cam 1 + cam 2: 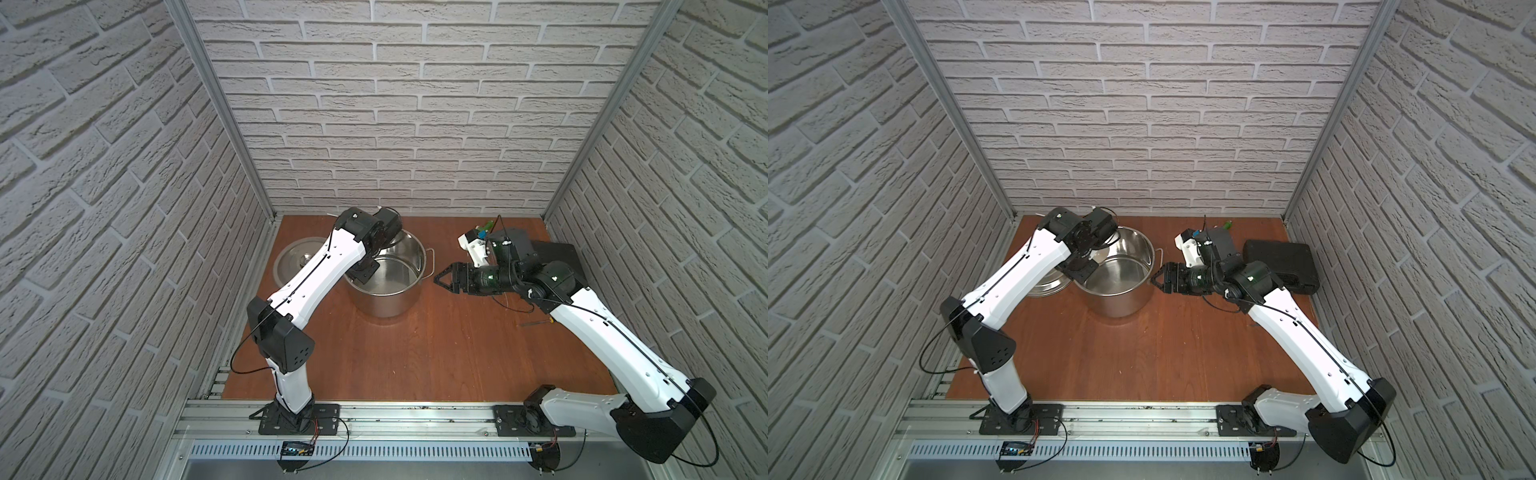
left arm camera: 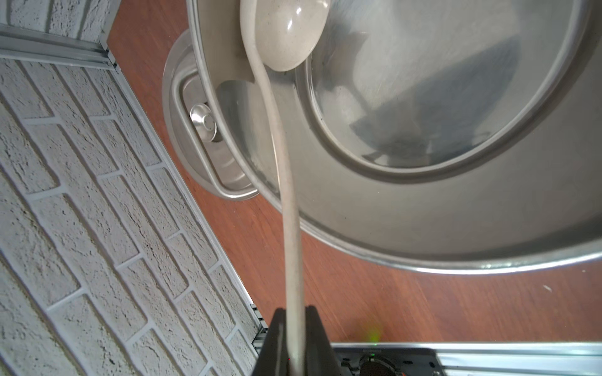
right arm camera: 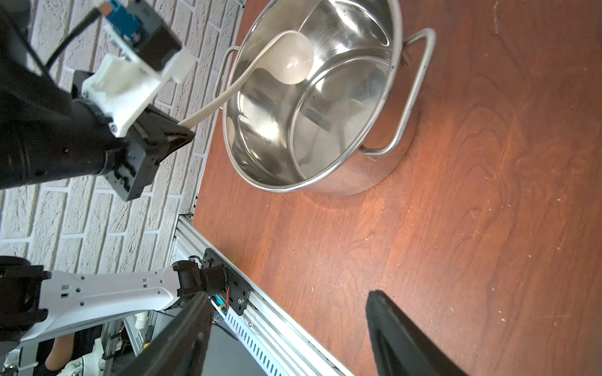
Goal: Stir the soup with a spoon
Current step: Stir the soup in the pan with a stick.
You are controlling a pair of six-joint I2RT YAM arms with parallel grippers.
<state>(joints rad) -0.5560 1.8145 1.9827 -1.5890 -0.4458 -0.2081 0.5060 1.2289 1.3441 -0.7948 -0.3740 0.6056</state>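
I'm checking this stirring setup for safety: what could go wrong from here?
The left end effector pinches the ladle far from its bowl, so it may twist or slip against the pot wall. The right end effector is open beside the pot's side handle, not holding it; the pot might slide into the lid close by.

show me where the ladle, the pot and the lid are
ladle [image 3: 291,60], right wrist view, on the inside of its bowl
pot [image 1: 382,307], in a top view, on its outer wall
lid [image 2: 203,122], left wrist view, on its knob
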